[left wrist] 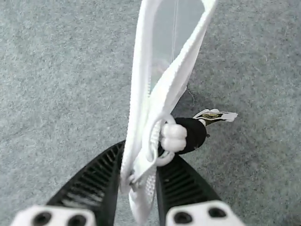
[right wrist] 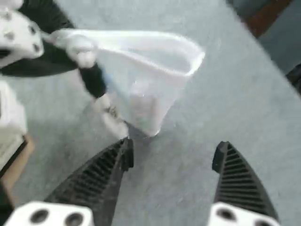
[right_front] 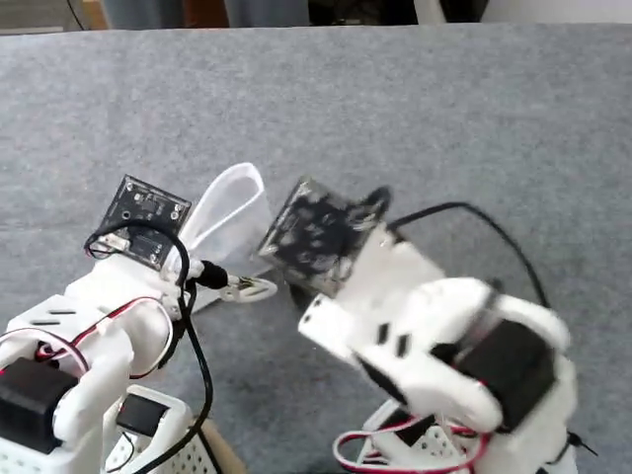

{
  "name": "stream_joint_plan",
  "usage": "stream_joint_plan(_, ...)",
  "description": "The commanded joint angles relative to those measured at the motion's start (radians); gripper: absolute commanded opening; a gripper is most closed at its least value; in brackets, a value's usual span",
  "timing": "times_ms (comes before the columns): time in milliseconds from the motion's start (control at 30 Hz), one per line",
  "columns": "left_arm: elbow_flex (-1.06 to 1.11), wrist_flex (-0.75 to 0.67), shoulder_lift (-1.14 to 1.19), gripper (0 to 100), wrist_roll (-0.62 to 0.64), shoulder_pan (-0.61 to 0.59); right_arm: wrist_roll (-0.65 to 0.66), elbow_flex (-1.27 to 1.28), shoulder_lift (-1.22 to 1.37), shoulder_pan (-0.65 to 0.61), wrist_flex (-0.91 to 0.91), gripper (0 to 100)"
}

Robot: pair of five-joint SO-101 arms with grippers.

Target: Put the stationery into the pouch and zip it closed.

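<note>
Stage of the task: the pouch [right_front: 235, 209] stands up off the grey table [right_front: 444, 118], left of centre and between the two arms, with its mouth gaping as a wide loop, so you can take the zipping as not yet done. The right wrist view shows a faint shape through the pouch's wall that may be stationery already inside, but the view is too soft to be sure. Treat the loading as unconfirmed. The left gripper [left wrist: 141, 156] has its jaws clamped on the pouch's zip edge at its near end, and the fabric rises from between them. Just beside that grip hangs a black pull piece [left wrist: 190, 134] with white beads and a small tag [left wrist: 216, 115], outside the jaws and touching neither. The right gripper [right wrist: 174, 151] has its jaws wide apart and holds nothing. The pouch sits beyond the right gripper's fingertips, not between them, and its lower corner comes close to one fingertip. Judged from this, you have the zip pull to catch and draw along the open edge while the left grip steadies the pouch.
</note>
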Motion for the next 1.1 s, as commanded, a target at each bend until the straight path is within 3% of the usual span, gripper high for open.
stream_joint_plan(0, -0.002, 0.000, -0.003, 3, 0.014, -0.015, -0.023, 0.246, -0.056, -0.052, -0.078, 27.3)
stream_joint_plan(200, -0.002, 0.000, -0.005, 3, 0.014, -0.015, -0.035, 0.479, -0.088, -0.086, -0.347, 27.3)
stream_joint_plan(367, -0.022, 0.002, -0.005, 3, 0.011, -0.025, -0.155, 0.522, -0.088, -0.132, -0.509, 26.9)
stream_joint_plan(600, -0.050, 0.002, -0.005, 3, 0.015, -0.041, -0.187, 0.545, -0.088, -0.138, -0.663, 26.9)
stream_joint_plan(767, -0.056, 0.003, -0.005, 3, 0.023, -0.035, -0.374, 0.536, -0.097, -0.186, -0.631, 26.9)
stream_joint_plan(1067, -0.033, 0.003, -0.063, 3, 0.021, -0.035, -0.379, 0.274, -0.127, -0.287, -0.405, 26.9)
